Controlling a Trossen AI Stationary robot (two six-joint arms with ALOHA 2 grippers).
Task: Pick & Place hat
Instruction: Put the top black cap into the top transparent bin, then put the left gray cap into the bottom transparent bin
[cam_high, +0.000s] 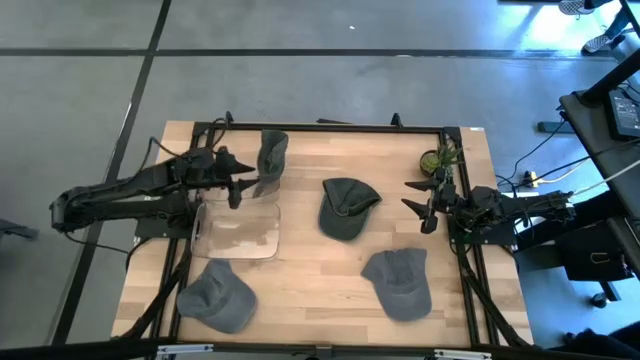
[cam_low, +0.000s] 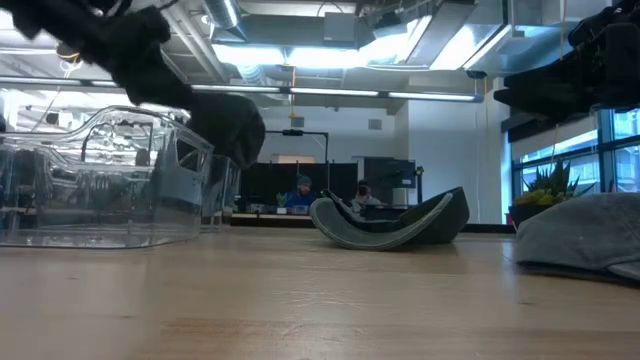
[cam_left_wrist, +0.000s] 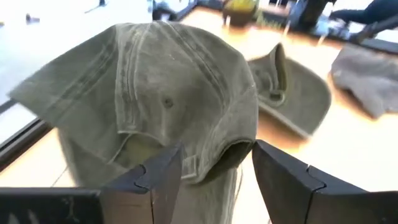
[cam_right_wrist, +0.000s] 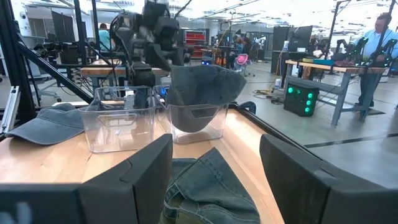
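My left gripper (cam_high: 243, 182) is part open by an olive-grey hat (cam_high: 271, 158) at the table's far left; the right wrist view shows this hat (cam_right_wrist: 202, 84) resting in a clear plastic bin (cam_right_wrist: 194, 123). A larger clear bin (cam_high: 237, 230) stands just nearer. An olive hat (cam_high: 347, 207) lies upside down on its crown mid-table. One grey hat (cam_high: 398, 282) lies near right, another (cam_high: 217, 295) near left. My right gripper (cam_high: 425, 200) waits open at the right edge, touching nothing. My left gripper's two fingers are apart near the hat's back rim by the strap opening (cam_left_wrist: 206, 163). The fingers come from the table's left, slanting a little downward. The hat rests propped in the far clear bin, with its crown (cam_left_wrist: 168, 81) bulging out beyond the fingertips.
A potted plant (cam_high: 440, 160) stands at the far right by the right arm. A black frame rail (cam_high: 320, 127) borders the table top. Bare wood lies between the middle hat and the bins. People and benches show in the room beyond.
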